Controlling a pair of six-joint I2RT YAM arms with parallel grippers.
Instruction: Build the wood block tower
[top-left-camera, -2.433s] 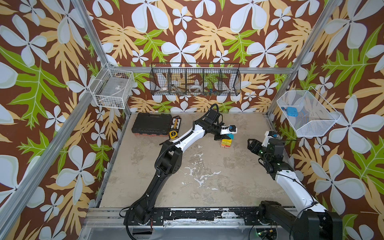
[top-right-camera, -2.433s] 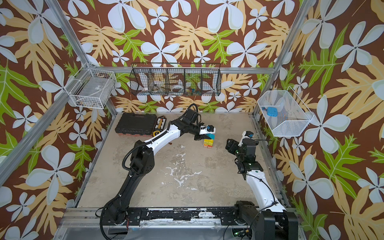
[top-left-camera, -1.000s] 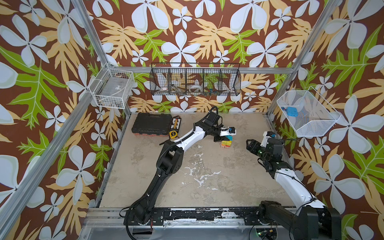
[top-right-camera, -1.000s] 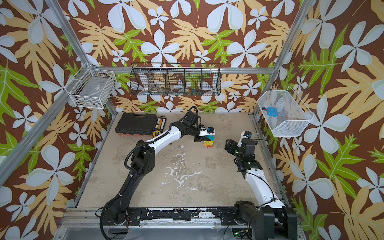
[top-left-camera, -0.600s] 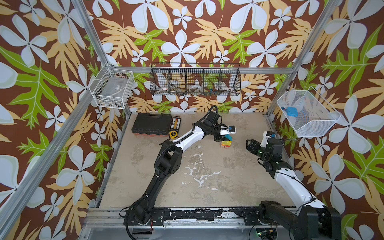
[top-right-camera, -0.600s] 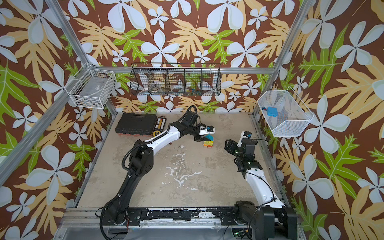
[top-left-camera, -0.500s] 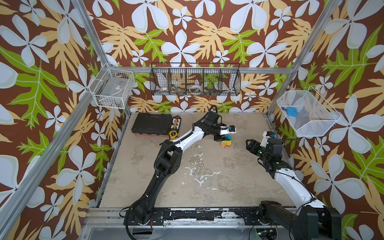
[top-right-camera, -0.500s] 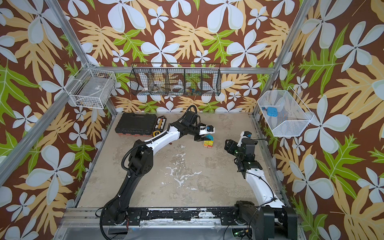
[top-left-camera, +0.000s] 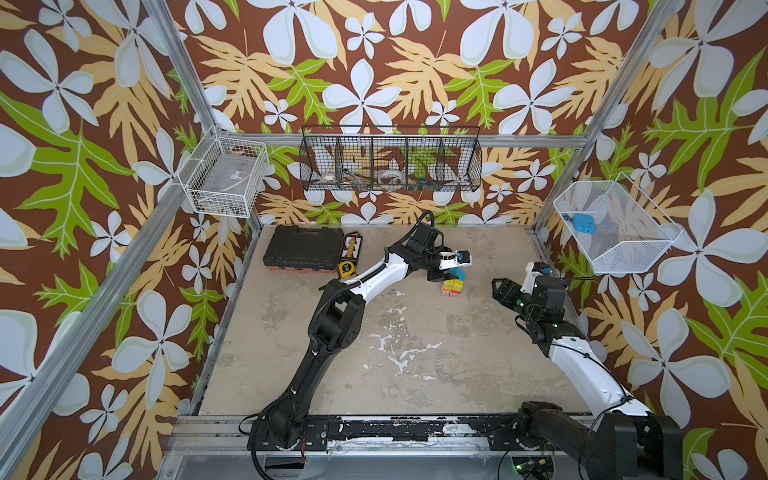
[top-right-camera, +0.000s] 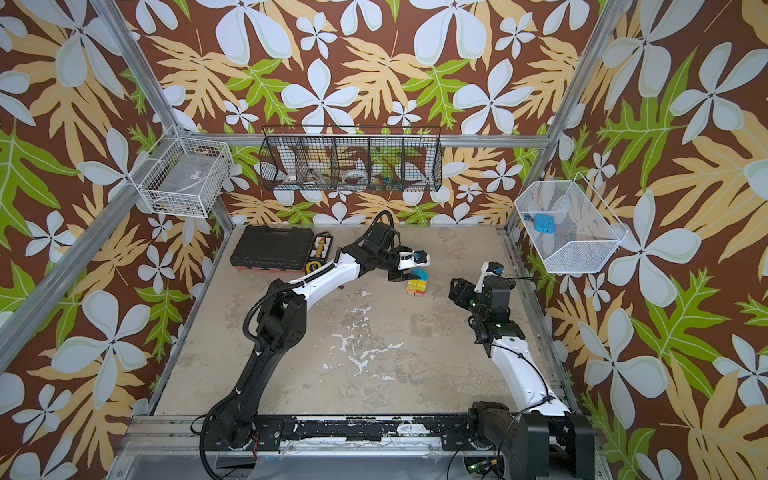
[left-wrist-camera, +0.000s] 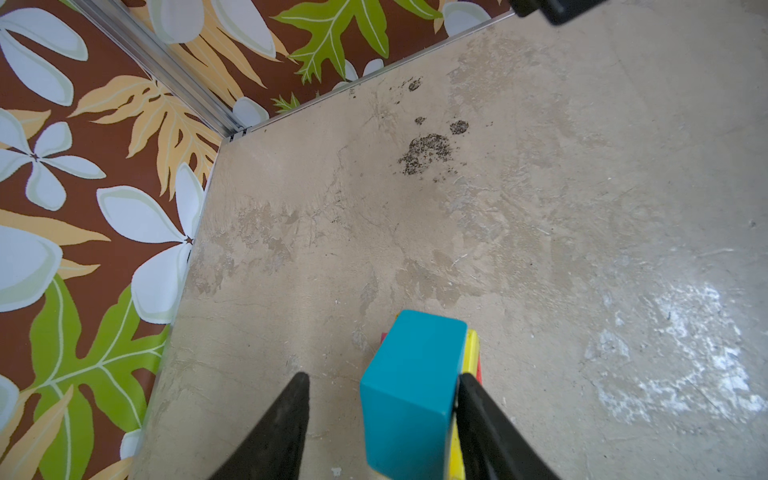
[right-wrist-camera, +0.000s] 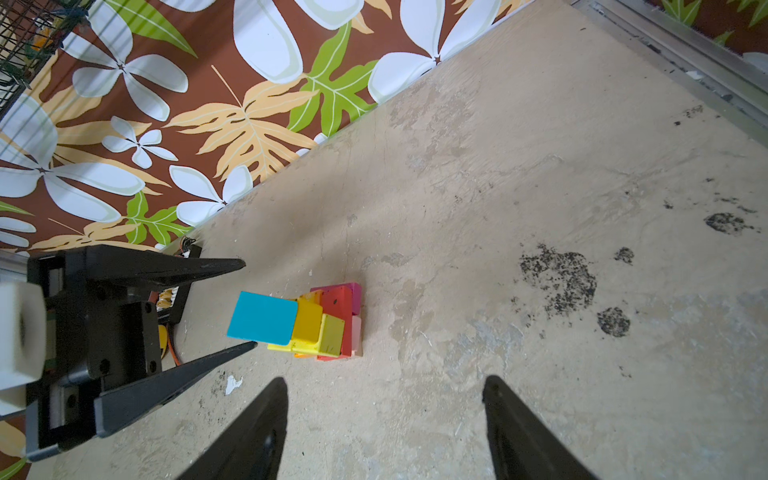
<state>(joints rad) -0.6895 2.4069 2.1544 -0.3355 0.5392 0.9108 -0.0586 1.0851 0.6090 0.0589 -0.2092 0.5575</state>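
Left tool (left-wrist-camera: 382, 376) released, jaws loose around teal block (left-wrist-camera: 411, 382), touching one side only. Block sits atop tower (right-wrist-camera: 332, 324), far on table (right-wrist-camera: 498, 208). Right tool (right-wrist-camera: 385, 379) wide, empty, apart.

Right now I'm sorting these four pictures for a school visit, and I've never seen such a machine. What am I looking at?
The machine is two black-and-white robot arms at the front of a beige table. Each arm ends in a two-fingered gripper. Two pictures look down on the whole scene from overhead. The other two come from a camera on each arm's wrist.

On the table stands a small tower of coloured wood blocks, topped by a teal wood block. At the back lie a black plastic tool case and a yellow tape measure.

The left gripper is open around the teal block with a gap on one side, so it is not gripping it. The right gripper is open, empty and apart from the tower.
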